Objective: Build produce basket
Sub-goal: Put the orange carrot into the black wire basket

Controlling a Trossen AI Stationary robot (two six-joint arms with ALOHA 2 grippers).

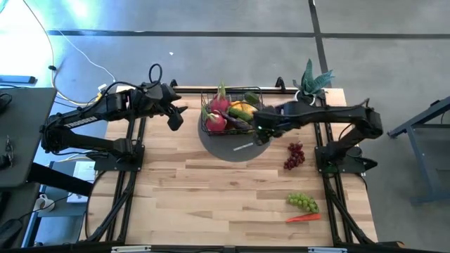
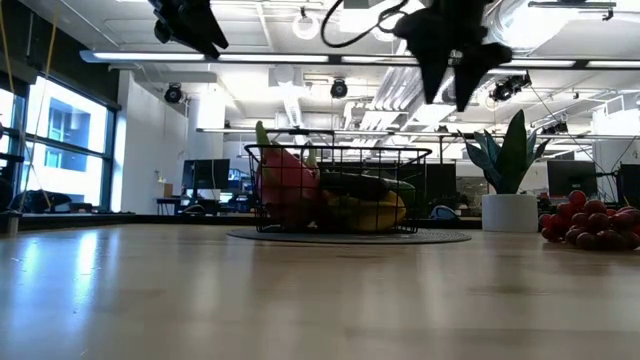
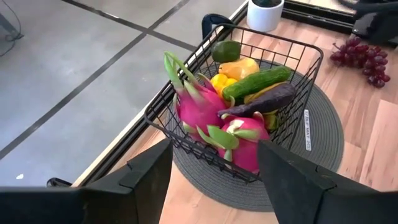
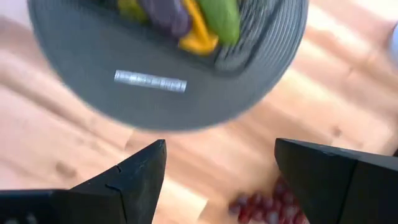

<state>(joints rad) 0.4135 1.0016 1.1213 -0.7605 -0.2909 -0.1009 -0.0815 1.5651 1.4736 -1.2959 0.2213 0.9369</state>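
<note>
Wood tabletop (image 1: 211, 197): from where I sit it's bare pale planks along the near edge, apart from the loose produce at the right.
Carrot (image 1: 303, 218): nearest piece, lying flat just beside the green grapes (image 1: 302, 202).
Red grapes (image 1: 294, 155): farther back, between the green bunch and the round grey mat (image 1: 239, 150).
Right gripper (image 1: 266, 129): fingers spread with nothing between them, hanging over the mat's near right edge.
Step in hand, my guess: fetching the red grapes next; I'd swing out over the bunch, come straight down and close on its bulk, not one berry.
Basket (image 1: 232, 110): on the mat, already holding dragon fruits (image 3: 214, 118), cucumber (image 3: 256, 84), eggplant (image 3: 261, 101) and yellow pieces.
Left gripper (image 1: 174, 116): waiting just left of the basket, fingers apart, empty.
Plant (image 1: 311, 83): in the far right corner.
Hard to tell: the right wrist view is smeared; I can't see what lies beneath the top layer of fruit.
</note>
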